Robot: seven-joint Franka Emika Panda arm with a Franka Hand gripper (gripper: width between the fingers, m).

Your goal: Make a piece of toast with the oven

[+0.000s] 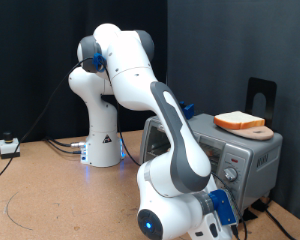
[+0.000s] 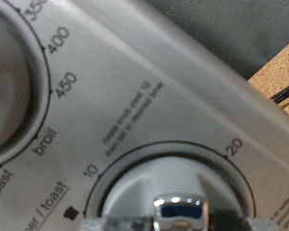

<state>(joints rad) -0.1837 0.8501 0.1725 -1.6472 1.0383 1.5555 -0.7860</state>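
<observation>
The oven [image 1: 252,158] is a silver box at the exterior view's right. On its top lies the piece of toast [image 1: 239,121], pale with an orange-brown crust, resting on a small plate [image 1: 258,132]. My gripper [image 1: 226,208] is low at the oven's front, against its knob column. The wrist view is a close-up of the control panel. It shows a temperature dial [image 2: 10,77] marked 350 to 450, broil and toast. The timer knob [image 2: 178,207], marked 10 and 20, has a chrome grip sitting between my fingertips [image 2: 98,223] at the frame's edge. The oven door is partly hidden by my arm.
The robot's white base [image 1: 102,140] stands at the back on the wooden table, with cables [image 1: 60,146] trailing from it. A small white box [image 1: 6,147] sits at the exterior view's left edge. A black stand [image 1: 260,100] rises behind the oven.
</observation>
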